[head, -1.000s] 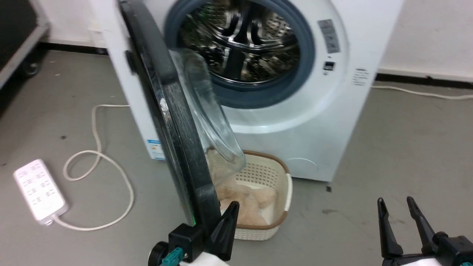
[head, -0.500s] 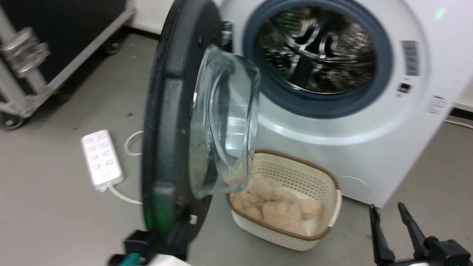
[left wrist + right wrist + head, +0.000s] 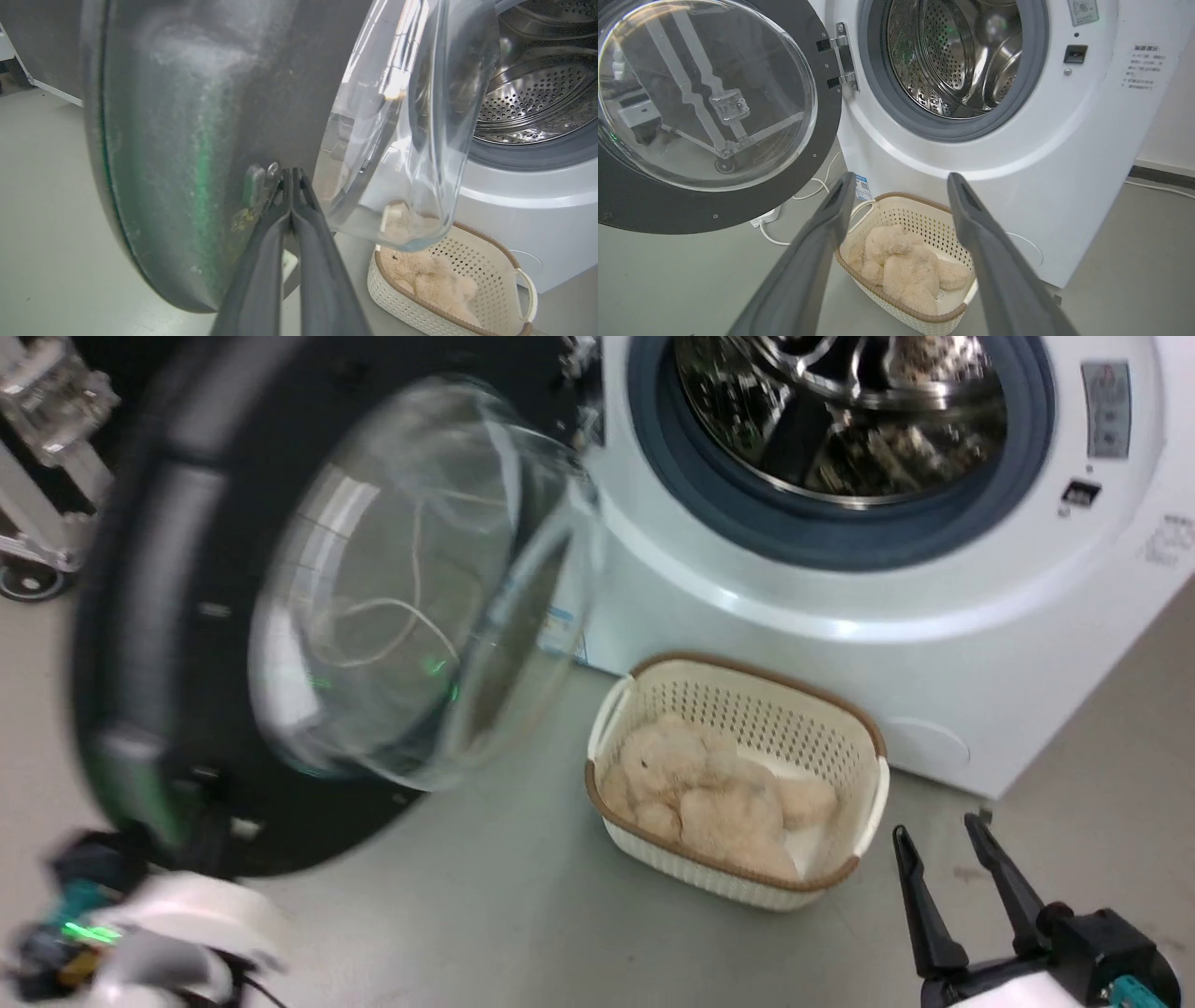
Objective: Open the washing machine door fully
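**A:** Far left, the left gripper (image 3: pixel 292 175), fingers pinched together on nothing, tips against the inner face of the large round glossy black door (image 3: pixel 714 205) with its clear glass bowl. The door stands wide open, hinged left of the drum.

**B:** Only a push, no hold! I'd say those tips could skid onto the glass, and the door might rebound.

**A:** Centre, the white front-loading washing machine (image 3: pixel 840 644), with a cream perforated basket (image 3: pixel 747 887) at its foot.

**B:** Then the right gripper (image 3: pixel 938 829), fingers spread and empty, near that basket. A body turn might clip it.
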{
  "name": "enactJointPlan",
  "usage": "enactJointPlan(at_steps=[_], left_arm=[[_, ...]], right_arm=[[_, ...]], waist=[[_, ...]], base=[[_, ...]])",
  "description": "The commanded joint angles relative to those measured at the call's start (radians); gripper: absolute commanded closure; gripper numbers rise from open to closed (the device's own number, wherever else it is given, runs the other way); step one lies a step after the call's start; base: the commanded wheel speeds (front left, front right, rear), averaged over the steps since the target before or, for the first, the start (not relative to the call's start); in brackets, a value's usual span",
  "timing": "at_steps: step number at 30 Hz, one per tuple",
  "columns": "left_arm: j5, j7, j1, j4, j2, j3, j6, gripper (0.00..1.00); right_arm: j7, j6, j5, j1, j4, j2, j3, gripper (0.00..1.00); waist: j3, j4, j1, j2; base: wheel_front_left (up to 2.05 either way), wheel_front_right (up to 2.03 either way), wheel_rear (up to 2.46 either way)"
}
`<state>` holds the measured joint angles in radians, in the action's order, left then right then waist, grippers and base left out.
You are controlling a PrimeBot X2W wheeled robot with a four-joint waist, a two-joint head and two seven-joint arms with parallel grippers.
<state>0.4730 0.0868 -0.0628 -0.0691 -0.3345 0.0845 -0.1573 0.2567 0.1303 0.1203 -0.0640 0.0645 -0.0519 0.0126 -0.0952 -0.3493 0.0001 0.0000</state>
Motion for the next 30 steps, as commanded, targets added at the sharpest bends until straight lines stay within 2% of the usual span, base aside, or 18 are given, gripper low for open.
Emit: enactJointPlan(at_steps=[1,9,11,14,18,21,25,30], left_arm=[[0.012,-0.007,-0.033,-0.015,-0.030,-0.030,0.003,1.00],[0.067,-0.040,-0.165,-0.185,-0.169,-0.143,0.040,1.00],[0.043,-0.036,-0.193,-0.236,-0.215,-0.144,0.047,1.00],[0.039,-0.023,-0.233,-0.311,-0.246,-0.155,0.052,1.00],[0.043,0.020,-0.266,-0.380,-0.259,-0.168,0.063,1.00],[0.047,0.074,-0.268,-0.403,-0.247,-0.169,0.077,1.00],[0.046,0.127,-0.251,-0.393,-0.210,-0.156,0.091,1.00],[0.025,0.161,-0.198,-0.280,-0.143,-0.118,0.104,1.00]], right_arm=[[-0.001,0.000,-0.011,0.017,-0.004,0.002,-0.003,0.00],[-0.011,0.000,-0.036,0.054,-0.019,0.002,-0.017,0.00],[-0.012,0.000,-0.040,0.060,-0.021,0.002,-0.019,0.00],[-0.013,0.000,-0.043,0.068,-0.021,0.002,-0.018,0.00],[-0.012,0.000,-0.040,0.073,-0.017,0.002,-0.025,0.00],[-0.009,0.000,-0.037,0.071,-0.014,0.002,-0.031,0.00],[-0.003,0.000,-0.027,0.068,-0.016,0.002,-0.050,0.00],[0.002,0.000,-0.018,0.063,-0.023,0.002,-0.081,0.00]], waist=[[-0.036,0.024,-0.0001,0.0000],[-0.106,0.066,-0.0001,0.0000],[-0.115,0.073,-0.0001,0.0000],[-0.122,0.083,-0.0001,0.0000],[-0.118,0.093,-0.0001,0.0000],[-0.104,0.096,-0.0001,0.0000],[-0.068,0.098,-0.0001,0.0000],[-0.010,0.121,-0.0001,0.0000]], base=[[0.00,0.00,0.00],[0.00,0.00,0.00],[0.00,0.00,0.00],[0.00,0.00,0.00],[0.00,0.00,0.00],[0.00,0.00,0.00],[0.00,0.00,0.00],[0.00,0.00,0.00]])
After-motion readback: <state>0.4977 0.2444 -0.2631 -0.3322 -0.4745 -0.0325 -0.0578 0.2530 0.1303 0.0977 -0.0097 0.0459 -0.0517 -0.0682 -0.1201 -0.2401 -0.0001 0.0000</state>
